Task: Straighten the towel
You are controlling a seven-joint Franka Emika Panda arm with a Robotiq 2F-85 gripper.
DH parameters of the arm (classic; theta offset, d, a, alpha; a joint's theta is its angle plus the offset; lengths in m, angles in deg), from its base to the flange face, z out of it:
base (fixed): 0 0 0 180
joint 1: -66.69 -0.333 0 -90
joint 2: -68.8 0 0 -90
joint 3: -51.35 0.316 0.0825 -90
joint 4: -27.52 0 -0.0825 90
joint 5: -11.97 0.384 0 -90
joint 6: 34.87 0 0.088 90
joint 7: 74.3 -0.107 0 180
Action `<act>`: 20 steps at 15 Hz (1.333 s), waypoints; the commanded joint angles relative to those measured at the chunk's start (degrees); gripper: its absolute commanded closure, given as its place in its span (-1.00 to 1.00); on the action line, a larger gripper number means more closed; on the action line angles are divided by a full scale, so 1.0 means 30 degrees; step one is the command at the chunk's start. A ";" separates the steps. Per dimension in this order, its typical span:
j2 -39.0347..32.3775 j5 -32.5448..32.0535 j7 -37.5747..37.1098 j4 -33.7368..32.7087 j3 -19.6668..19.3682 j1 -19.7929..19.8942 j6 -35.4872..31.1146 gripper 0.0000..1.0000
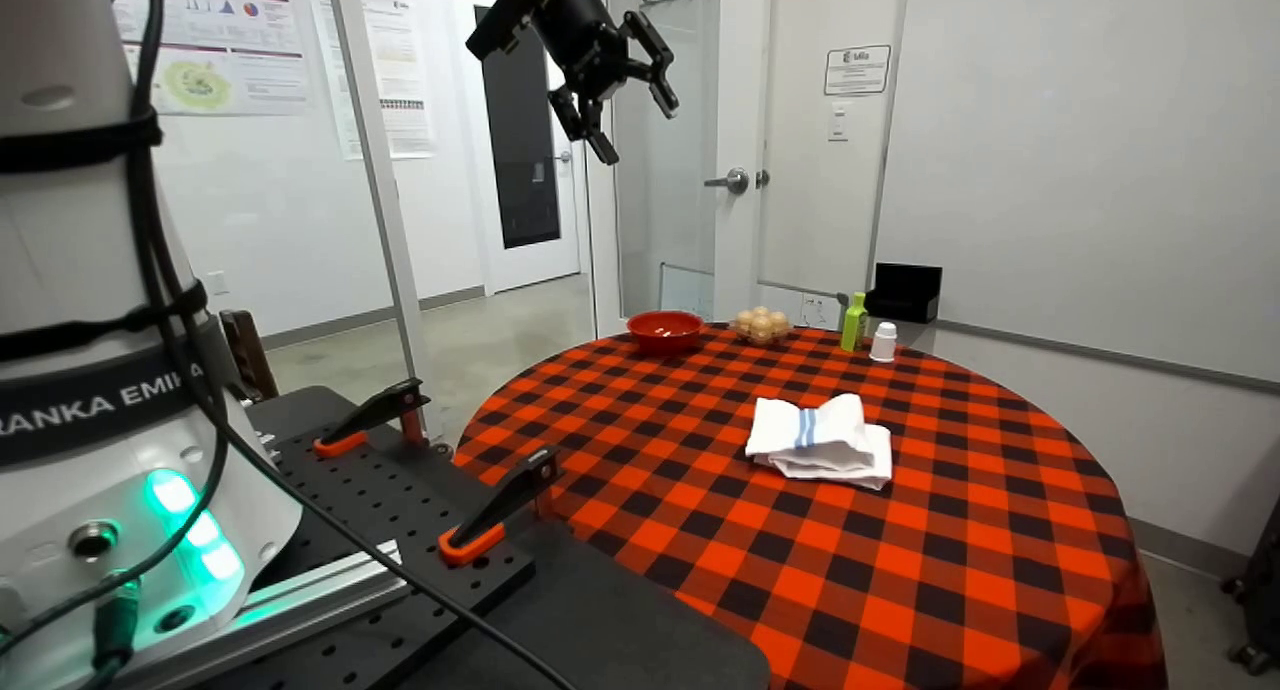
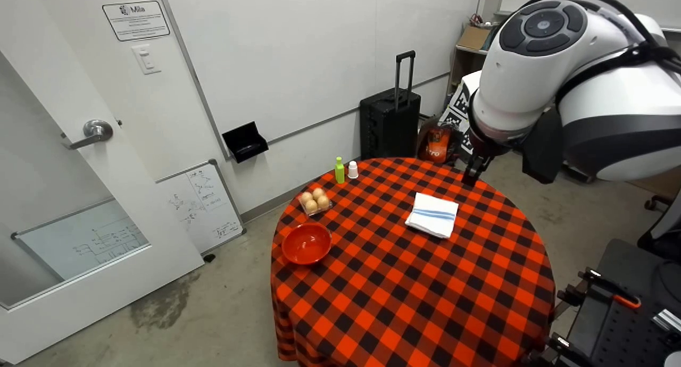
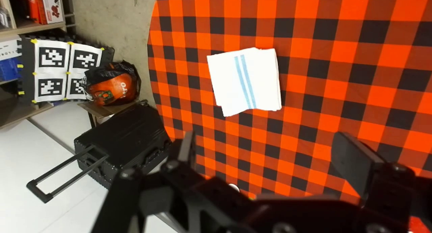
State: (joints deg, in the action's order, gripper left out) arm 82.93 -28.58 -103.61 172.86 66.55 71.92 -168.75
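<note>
The white towel with blue stripes lies on the table in all views: in both exterior views (image 1: 820, 442) (image 2: 433, 216) and in the wrist view (image 3: 263, 79). It is folded into a rough square. Its layers are uneven, and one flap bulges up with a gap beneath. My gripper (image 1: 640, 132) is high above the table, well apart from the towel. In the wrist view its fingers (image 3: 265, 137) stand wide apart with nothing between them. It is small and partly hidden by the arm in an exterior view (image 2: 472, 175).
The round table has a red and black checked cloth (image 2: 383, 298). At its edge stand a red bowl (image 2: 307, 243), a clear pack of eggs (image 2: 315, 201), a green bottle (image 2: 339, 170) and a white bottle (image 2: 353, 169). Clamps (image 1: 500, 505) sit on the robot's base plate.
</note>
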 commanded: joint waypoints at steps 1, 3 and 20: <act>0.0284 -0.0260 -0.0279 0.0102 -0.0674 -0.0903 0.0002 -1.00; -0.0301 -0.0146 -0.0271 -0.0294 -0.0723 -0.1163 0.0283 -1.00; -1.1228 -0.1450 -0.0710 -0.7463 -0.4345 -0.2156 -0.1456 -1.00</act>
State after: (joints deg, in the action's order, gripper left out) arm 56.94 -32.53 -106.52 156.54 56.63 67.37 -171.56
